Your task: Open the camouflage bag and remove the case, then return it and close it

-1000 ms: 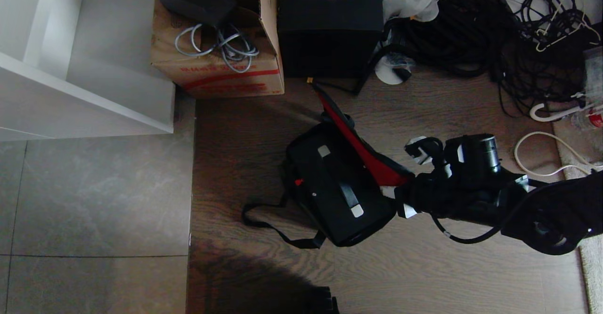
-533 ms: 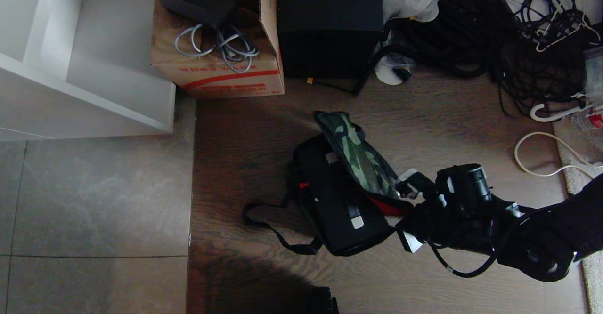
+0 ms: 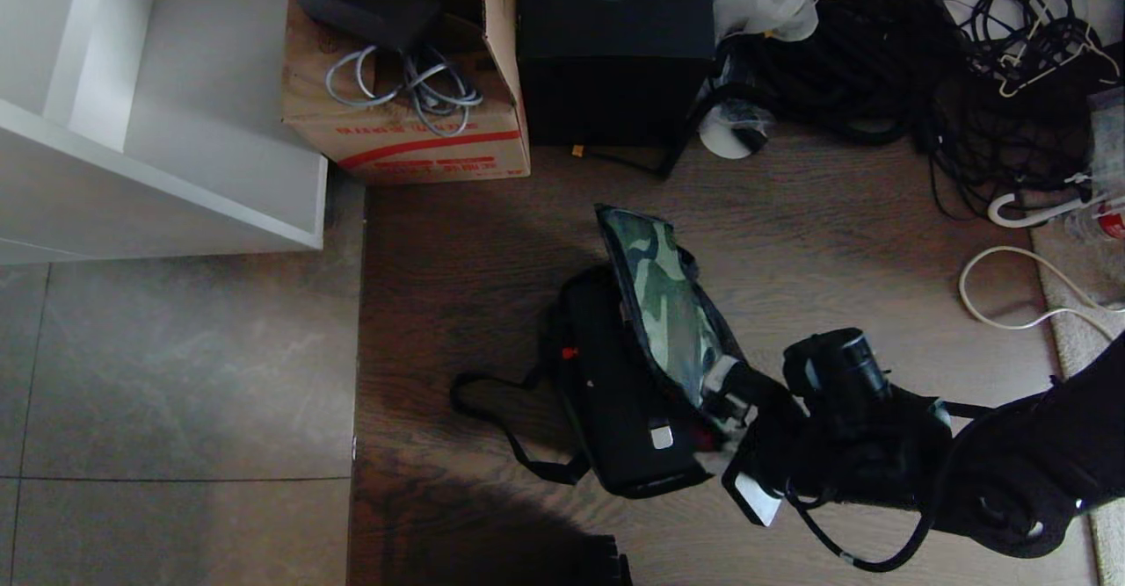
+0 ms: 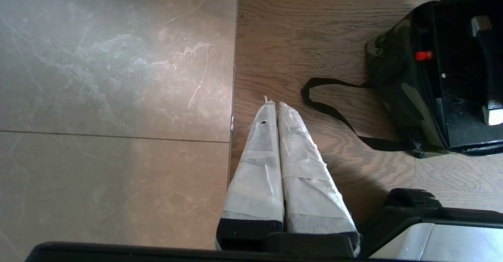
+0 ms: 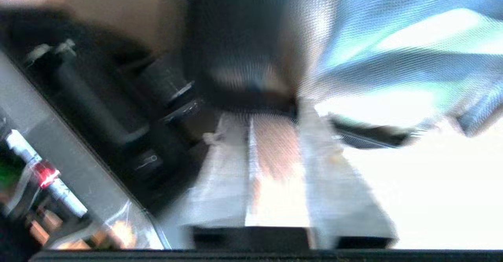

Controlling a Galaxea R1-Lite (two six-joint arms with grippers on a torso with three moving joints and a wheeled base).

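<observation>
Camouflage bag (image 3: 633, 393) is parked on the wood floor (image 3: 492, 270), pretty much mid-scene in the head view, below the cardboard box (image 3: 404, 120) and the tall black box (image 3: 615, 50). Its long axis is run diagonally, from upper left down to lower right, and the lid (image 3: 668, 305) is tipped over the opening along that same line, camo side up. The case (image 4: 467, 77) is seen sitting inside, black with silver bits. A strap (image 3: 501, 428) is trailed out toward the left. The right gripper (image 3: 725, 397) is placed at the lid's lower end with its fingers slightly parted; whether the lid is actually pinched can't be told. The left gripper (image 4: 274, 104) is hung over the floor seam, fingers pressed together, nothing held.
</observation>
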